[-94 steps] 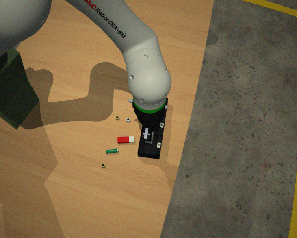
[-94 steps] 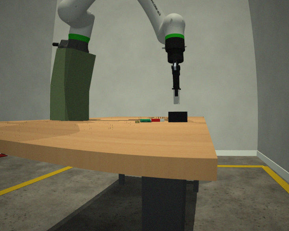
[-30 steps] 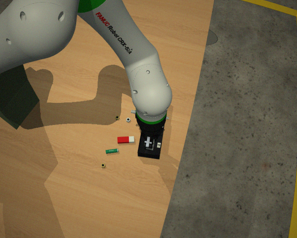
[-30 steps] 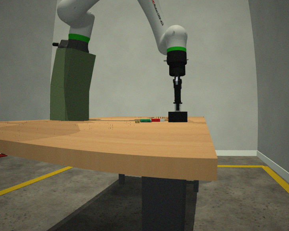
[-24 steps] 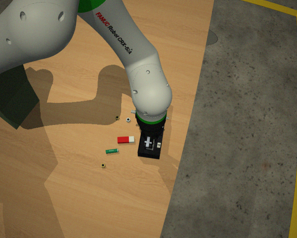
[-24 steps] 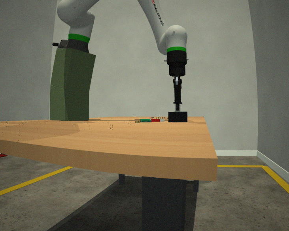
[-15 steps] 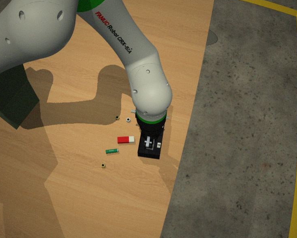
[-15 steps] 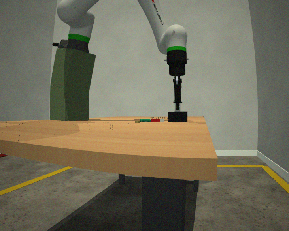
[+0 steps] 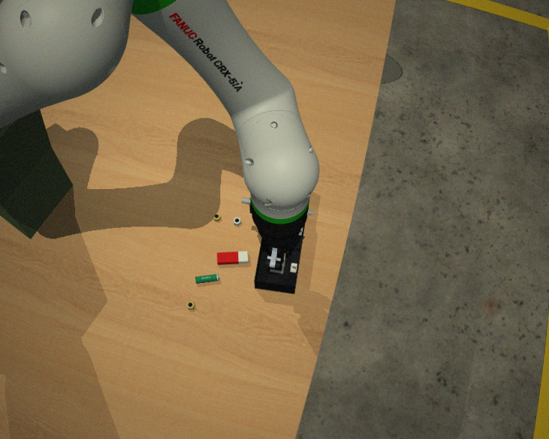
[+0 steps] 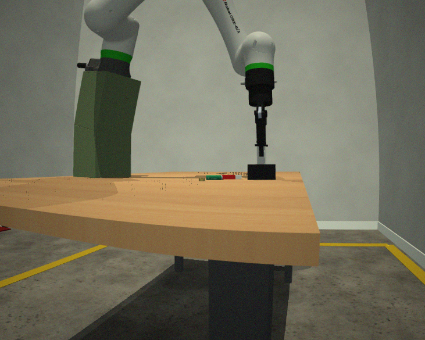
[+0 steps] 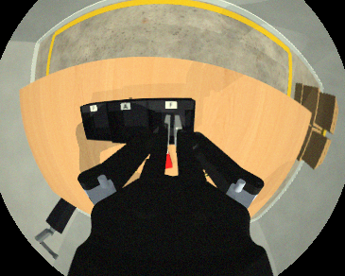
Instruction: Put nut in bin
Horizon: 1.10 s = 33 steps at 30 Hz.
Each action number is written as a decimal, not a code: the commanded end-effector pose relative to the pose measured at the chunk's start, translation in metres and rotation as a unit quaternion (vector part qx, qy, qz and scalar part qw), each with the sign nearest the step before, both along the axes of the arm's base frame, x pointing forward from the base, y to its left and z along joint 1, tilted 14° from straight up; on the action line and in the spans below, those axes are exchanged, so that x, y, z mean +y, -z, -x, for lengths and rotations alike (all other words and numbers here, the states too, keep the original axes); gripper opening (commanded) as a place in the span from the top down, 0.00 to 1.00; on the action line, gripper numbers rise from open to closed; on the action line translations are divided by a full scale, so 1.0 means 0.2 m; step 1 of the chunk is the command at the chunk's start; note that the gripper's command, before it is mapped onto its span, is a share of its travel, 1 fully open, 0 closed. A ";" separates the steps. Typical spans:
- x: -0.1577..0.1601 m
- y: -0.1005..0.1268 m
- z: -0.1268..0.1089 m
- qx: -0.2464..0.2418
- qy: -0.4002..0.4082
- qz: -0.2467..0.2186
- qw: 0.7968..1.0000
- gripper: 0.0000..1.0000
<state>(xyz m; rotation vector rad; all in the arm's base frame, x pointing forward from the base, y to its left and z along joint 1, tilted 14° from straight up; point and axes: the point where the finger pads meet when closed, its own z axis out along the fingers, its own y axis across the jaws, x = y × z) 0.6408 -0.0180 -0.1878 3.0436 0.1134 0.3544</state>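
- Nuts loose on table: silver nut, upper brass nut, lower brass nut.
- Gripper above bin marked F, fingers nearly together, no nut seen between.
- Probably light, rigid, slick metal; best pinched across opposite flats from above.

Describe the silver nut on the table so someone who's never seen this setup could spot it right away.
Start at the black bins under the gripper near the table's right edge in the top view. Just left of the arm's green-ringed wrist lie two small nuts side by side. The silver nut is the one closer to the wrist, pale grey, unlike the yellowish nut beside it.
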 end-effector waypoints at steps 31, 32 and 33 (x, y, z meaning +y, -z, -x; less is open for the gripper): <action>0.29 -0.17 0.08 0.000 0.000 0.000 1.000 0.95; 0.31 -0.17 0.08 0.000 0.000 0.000 1.000 0.95; 0.33 -0.16 0.08 0.000 0.000 0.000 1.000 0.95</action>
